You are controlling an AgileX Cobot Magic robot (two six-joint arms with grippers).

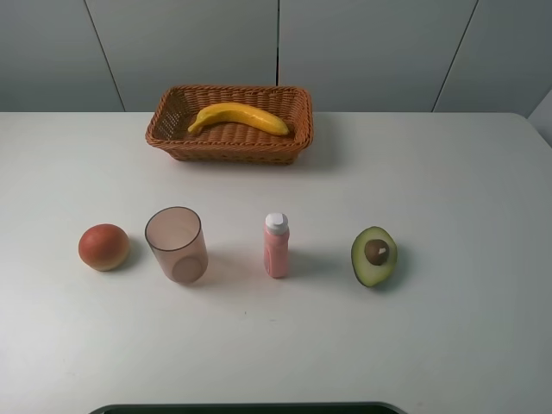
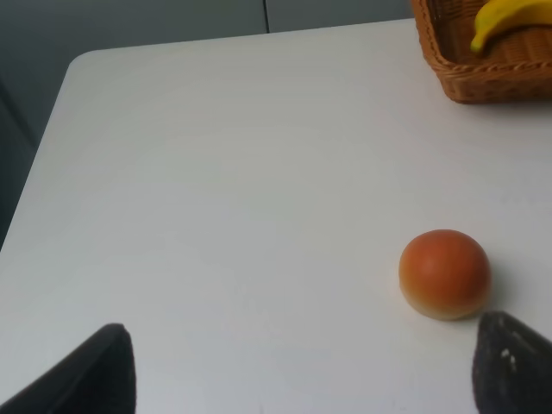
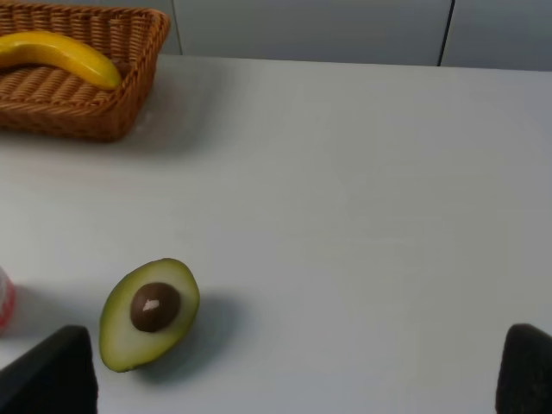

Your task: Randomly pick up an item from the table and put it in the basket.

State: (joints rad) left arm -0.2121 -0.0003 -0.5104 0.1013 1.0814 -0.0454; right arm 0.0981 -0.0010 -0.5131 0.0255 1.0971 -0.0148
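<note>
The yellow banana (image 1: 239, 116) lies inside the orange-brown wicker basket (image 1: 231, 147) at the back middle of the white table (image 1: 448, 198). It also shows in the left wrist view (image 2: 509, 21) and the right wrist view (image 3: 59, 54), in the basket (image 2: 483, 78) (image 3: 69, 108). Neither gripper shows in the exterior high view. My left gripper (image 2: 302, 379) is open and empty, its dark fingertips (image 2: 95, 375) spread wide over bare table near the red-orange fruit (image 2: 445, 272). My right gripper (image 3: 293, 379) is open and empty, its fingertips (image 3: 47, 375) near the halved avocado (image 3: 148, 312).
In a row across the table's front stand the red-orange fruit (image 1: 103, 247), a translucent pinkish-brown cup (image 1: 177, 245), a pink bottle with a white cap (image 1: 276, 245) and the halved avocado (image 1: 373, 255). A dark edge (image 1: 250, 408) shows at the table's near side.
</note>
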